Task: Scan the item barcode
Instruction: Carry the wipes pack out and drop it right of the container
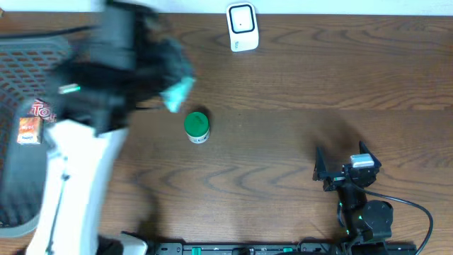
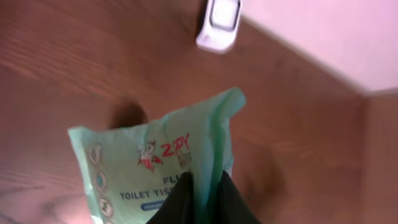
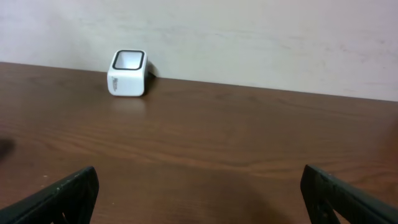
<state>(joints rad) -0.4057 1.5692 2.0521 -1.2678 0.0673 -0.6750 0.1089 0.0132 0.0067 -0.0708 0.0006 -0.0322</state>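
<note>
Step in hand: carrying the item over to the middle of the table. L gripper is pressed together, pinching the mint-green soft plastic pack of toilet tissue wipes by one edge. The pack hangs in the air above the brown wooden table, its printed face w/ red logo toward the L wrist cam.

In the overhead view the L arm is blurred. The pack sits left of centre, near a small round green-lidded tub. It's well apart from the white box-shaped barcode scanner w/ dark window at the far edge of the table. No barcode shows on the visible face. It's prob. on the other side, but can't tell.

Next move, as I judge it: bring the pack to the middle of the table and let it go there. A soft pack held by an edge may flop or crease, so the code could curl away from the window.

R gripper is spread wide w/ nothing between the fingers, low over the table at near right and facing the scanner. Not involved atm.

Containers:
- Dark mesh basket at the left edge, partly hidden by the L arm. It holds at least one orange-and-white packet w/ red lettering; the rest is hidden.
- Green tub is closed, contents can't tell.
</note>
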